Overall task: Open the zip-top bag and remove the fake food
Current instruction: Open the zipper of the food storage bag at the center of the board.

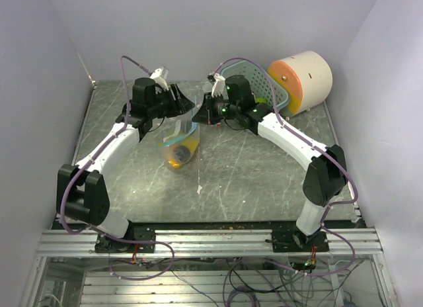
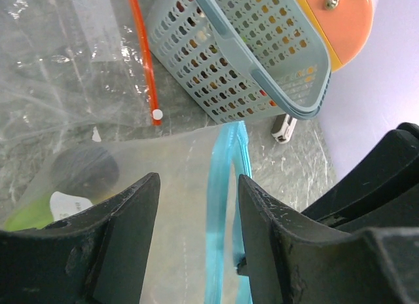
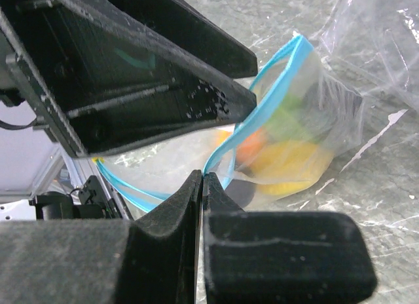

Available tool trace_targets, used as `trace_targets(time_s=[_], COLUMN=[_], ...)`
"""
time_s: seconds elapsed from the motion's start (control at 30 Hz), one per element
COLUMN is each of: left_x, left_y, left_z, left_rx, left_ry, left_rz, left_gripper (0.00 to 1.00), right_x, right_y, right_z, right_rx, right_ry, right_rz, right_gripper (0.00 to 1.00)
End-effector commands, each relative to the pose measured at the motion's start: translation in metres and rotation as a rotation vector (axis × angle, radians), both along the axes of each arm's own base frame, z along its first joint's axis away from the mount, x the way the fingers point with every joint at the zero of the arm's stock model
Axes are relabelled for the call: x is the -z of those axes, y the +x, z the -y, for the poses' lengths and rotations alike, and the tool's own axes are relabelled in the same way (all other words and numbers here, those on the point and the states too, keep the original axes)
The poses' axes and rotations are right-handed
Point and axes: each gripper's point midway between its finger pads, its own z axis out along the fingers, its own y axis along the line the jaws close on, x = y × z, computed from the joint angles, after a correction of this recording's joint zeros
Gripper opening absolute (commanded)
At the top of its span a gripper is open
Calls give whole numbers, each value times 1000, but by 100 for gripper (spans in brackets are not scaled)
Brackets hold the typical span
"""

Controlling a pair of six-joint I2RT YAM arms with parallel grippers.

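The clear zip-top bag [image 1: 180, 145] with a blue zip rim hangs between my two grippers, its bottom on the table. Fake food [image 1: 178, 155] fills its lower end; in the right wrist view a yellow piece [image 3: 294, 163], an orange piece [image 3: 251, 145] and a green piece [image 3: 288, 124] show through the plastic. My right gripper [image 1: 201, 112] [image 3: 201, 176] is shut on the blue rim. My left gripper [image 1: 185, 107] [image 2: 198, 183] stands open, with the bag wall [image 2: 177, 206] and the blue rim [image 2: 222, 186] in the gap between its fingers.
A pale blue perforated basket [image 1: 254, 82] [image 2: 242, 55] stands at the back, just behind the right arm. Beside it lies a big cream cylinder with an orange face [image 1: 304, 79]. A second clear bag with an orange zip [image 2: 145, 55] lies flat on the table.
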Motion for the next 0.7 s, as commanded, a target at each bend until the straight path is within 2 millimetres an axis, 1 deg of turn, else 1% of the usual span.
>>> trace_targets(time_s=[0.0, 0.1, 0.33, 0.47, 0.67], left_x=[-9, 0, 24, 25, 35], left_y=[1, 0, -6, -9, -10], left_z=[17, 20, 9, 4, -2], left_rx=[29, 38, 17, 1, -18], left_ry=[46, 72, 146, 159, 186], left_rz=[34, 20, -19, -14, -30], left_gripper=[62, 62, 62, 62, 62], right_x=[-11, -14, -23, -27, -31], right_y=[-2, -1, 7, 13, 19], right_z=[-1, -1, 9, 19, 32], right_rx=[-9, -9, 18, 37, 67], right_ry=[18, 19, 30, 54, 57], right_rz=[26, 32, 49, 41, 44], right_gripper=[0, 0, 0, 0, 0])
